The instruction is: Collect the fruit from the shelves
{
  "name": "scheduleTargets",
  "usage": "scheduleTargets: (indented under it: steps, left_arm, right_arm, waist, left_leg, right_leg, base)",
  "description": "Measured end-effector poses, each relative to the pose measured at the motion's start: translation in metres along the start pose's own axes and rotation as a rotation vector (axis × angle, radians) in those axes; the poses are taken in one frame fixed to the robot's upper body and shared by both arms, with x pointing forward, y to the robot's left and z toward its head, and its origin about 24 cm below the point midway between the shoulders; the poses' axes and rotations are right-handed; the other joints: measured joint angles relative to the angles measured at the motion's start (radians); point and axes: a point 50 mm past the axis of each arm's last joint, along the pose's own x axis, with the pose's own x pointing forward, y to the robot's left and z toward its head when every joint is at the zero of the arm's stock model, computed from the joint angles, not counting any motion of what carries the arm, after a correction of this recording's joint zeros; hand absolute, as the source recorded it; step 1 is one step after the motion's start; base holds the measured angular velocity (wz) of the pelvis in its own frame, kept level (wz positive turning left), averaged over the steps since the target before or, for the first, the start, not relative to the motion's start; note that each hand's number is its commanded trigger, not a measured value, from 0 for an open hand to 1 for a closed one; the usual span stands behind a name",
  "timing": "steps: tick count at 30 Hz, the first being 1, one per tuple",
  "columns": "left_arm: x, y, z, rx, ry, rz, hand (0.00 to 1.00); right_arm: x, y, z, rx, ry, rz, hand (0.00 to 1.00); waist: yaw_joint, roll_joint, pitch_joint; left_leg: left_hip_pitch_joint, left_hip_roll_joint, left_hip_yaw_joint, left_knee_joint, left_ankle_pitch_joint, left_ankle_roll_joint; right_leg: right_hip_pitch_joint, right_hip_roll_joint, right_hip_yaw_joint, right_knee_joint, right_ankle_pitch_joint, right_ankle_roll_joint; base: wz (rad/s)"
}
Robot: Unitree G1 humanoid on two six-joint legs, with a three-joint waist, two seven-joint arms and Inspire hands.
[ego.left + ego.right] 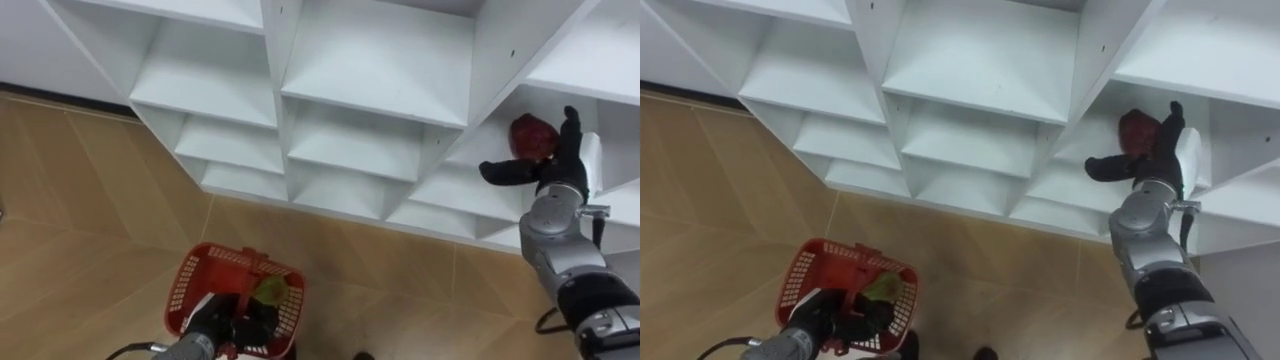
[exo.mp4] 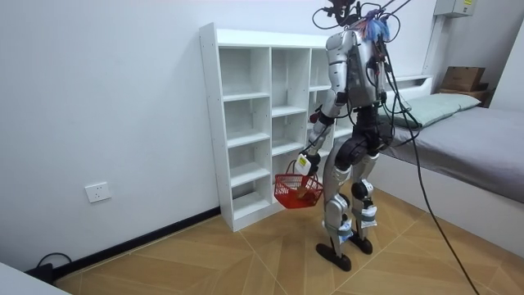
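While the right robot hand (image 1: 562, 165) is spread open beside a dark red fruit (image 1: 530, 135) in the white closet (image 1: 370, 95), the left robot hand (image 1: 214, 318) grips a red basket (image 1: 190, 275).
A yellow-green fruit (image 1: 270, 290) lies inside the basket.

Bright, diffuse indoor light. Closet (image 1: 372, 75) white; shelf tops brightest, inner corners and back panels of closet in soft grey shade. Floor (image 1: 90, 200) below closet evenly lit, faint sheen. Room view: wall (image 2: 106, 98) left of closet pale, gently graded. Eye views wide-angle: closet lines fan outward toward frame edges.
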Motion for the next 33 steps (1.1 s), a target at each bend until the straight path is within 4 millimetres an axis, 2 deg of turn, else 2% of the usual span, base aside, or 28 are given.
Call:
scheduleTargets:
  steps: [12,17,25,33]
  left_arm:
    - [0.0013,0.0015,-0.0057,-0.044,0.028,0.007,1.0]
    - [0.0019,0.0018,-0.0055,-0.043,0.031,0.009,1.0]
    - [0.0025,0.0027,-0.0052,-0.043,0.035,0.016,1.0]
    - [0.003,-0.0025,-0.0053,-0.049,0.036,0.006,1.0]
  right_arm:
    - [0.0006,-0.0004,0.0003,-0.075,-0.03,0.002,0.0]
    - [0.0034,-0.0005,0.0069,-0.072,-0.041,-0.003,0.0]
    - [0.0039,-0.0011,0.007,-0.088,-0.046,-0.009,0.0]
    - [0.0045,-0.0025,0.007,-0.057,-0.031,-0.022,0.0]
  waist:
    - [-0.003,0.0,0.0058]
    - [-0.004,0.0,0.0063]
    - [-0.003,0.002,0.0073]
    - [0.002,0.015,0.0084]
  left_leg:
    - [-0.003,-0.001,0.008,-0.006,0.001,0.002]
    - [-0.016,-0.001,0.01,-0.007,0.002,0.003]
    - [-0.018,-0.001,0.01,-0.009,0.002,0.003]
    - [-0.018,-0.001,0.008,-0.004,0.002,0.003]
  right_leg:
    - [-0.005,-0.002,0.001,0.0,0.0,0.0]
    - [-0.02,-0.001,0.007,0.0,0.0,0.0]
    - [-0.021,-0.001,0.007,-0.003,0.0,0.0]
    - [-0.019,-0.002,0.002,-0.003,0.0,0.0]
  base:
    - [0.0]
    - [0.0]
    - [0.0]
    - [0.0]
